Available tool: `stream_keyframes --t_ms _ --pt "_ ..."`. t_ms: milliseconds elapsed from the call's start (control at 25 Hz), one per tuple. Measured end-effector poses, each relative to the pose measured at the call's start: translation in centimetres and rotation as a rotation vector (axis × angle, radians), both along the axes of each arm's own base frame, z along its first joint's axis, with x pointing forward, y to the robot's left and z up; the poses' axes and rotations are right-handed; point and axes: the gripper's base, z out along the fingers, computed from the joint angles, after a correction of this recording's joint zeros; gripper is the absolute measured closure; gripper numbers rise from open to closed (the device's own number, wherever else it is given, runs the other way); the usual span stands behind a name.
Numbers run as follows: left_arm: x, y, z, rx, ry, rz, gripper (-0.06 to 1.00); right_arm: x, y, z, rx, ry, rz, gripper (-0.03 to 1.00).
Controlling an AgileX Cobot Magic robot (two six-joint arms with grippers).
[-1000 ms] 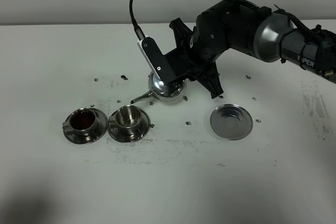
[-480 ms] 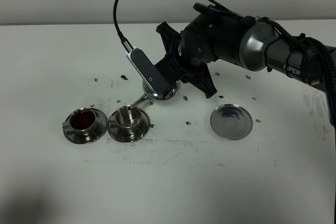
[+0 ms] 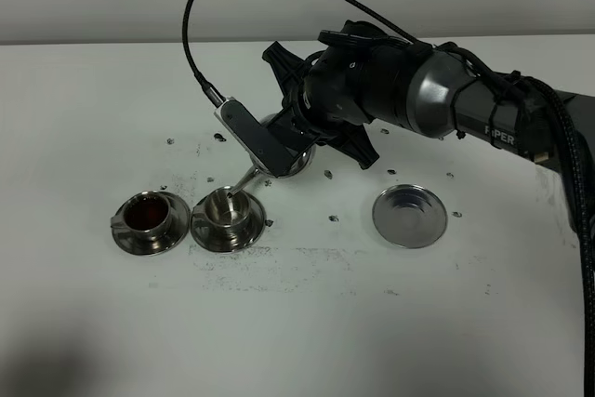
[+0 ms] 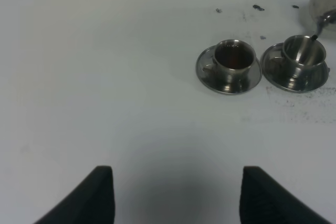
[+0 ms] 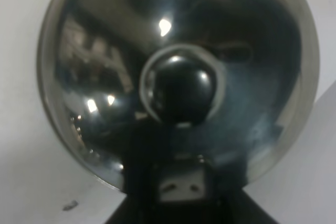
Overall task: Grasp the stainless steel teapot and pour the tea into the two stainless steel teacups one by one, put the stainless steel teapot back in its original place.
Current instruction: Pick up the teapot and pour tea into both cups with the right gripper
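My right gripper is shut on the handle of the stainless steel teapot and holds it tilted above the table. The spout points down over the right teacup. In the left wrist view the spout tip sits at that cup's rim; I cannot make out liquid inside. The left teacup holds reddish-brown tea. The right wrist view is filled by the teapot lid and its knob. The flat steel dish lies bare on the right. My left gripper is open and empty, well short of the cups.
Both cups stand on their saucers side by side at front left. Small dark specks and scuffs dot the white table. The right arm and its cable stretch in from the right, above the table's middle.
The right arm has swung left and tipped the teapot further. The spout has come down from beside the right cup to over its rim. Cups and dish have not moved.
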Motion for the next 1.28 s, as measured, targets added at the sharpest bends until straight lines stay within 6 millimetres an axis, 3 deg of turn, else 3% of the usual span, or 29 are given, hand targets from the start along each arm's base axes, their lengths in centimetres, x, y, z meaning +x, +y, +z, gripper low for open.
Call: stream_keyframes --t_ms 1280 --pt "0.0 0.0 0.0 0.000 0.000 0.000 0.43 -0.4 1.7 0.8 -0.109 -0.168 0.162 0.76"
